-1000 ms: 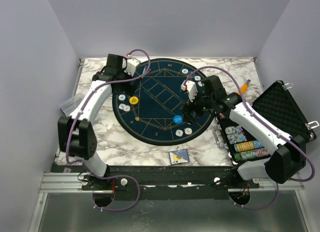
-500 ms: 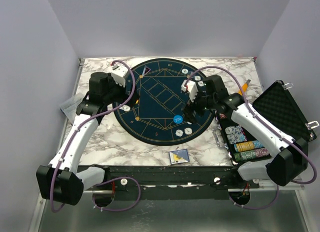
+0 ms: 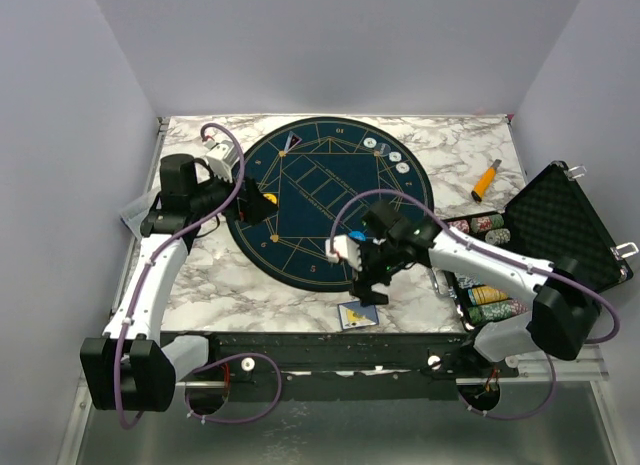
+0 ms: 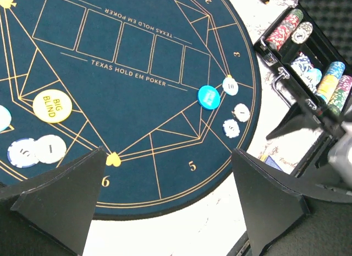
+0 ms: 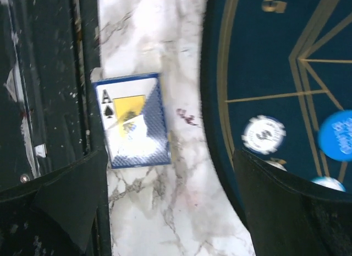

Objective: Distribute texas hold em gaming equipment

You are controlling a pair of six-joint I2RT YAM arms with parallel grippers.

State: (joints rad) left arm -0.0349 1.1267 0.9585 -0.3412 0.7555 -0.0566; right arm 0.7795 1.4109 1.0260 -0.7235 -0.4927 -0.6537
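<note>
Released right claw (image 5: 169,203) hovered over the card pack (image 5: 135,119) lying flat on the desk (image 5: 157,33); light, stiff, slick, likely best pinched across its long edges. Left claw (image 4: 170,209) released.

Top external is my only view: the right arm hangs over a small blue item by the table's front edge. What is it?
Observer: The right wrist view shows a card pack, an ace of spades inside a blue patterned border, lying flat on the marble tabletop.
Reviewer: Are the fingers on it?
Observer: It seems not. The right gripper is open, and its fingers look clear of the pack.
Reviewer: And the yellow disc by the left arm?
Observer: In the left wrist view the yellow disc reads BIG BLIND. The left gripper is open over the mat.
</note>
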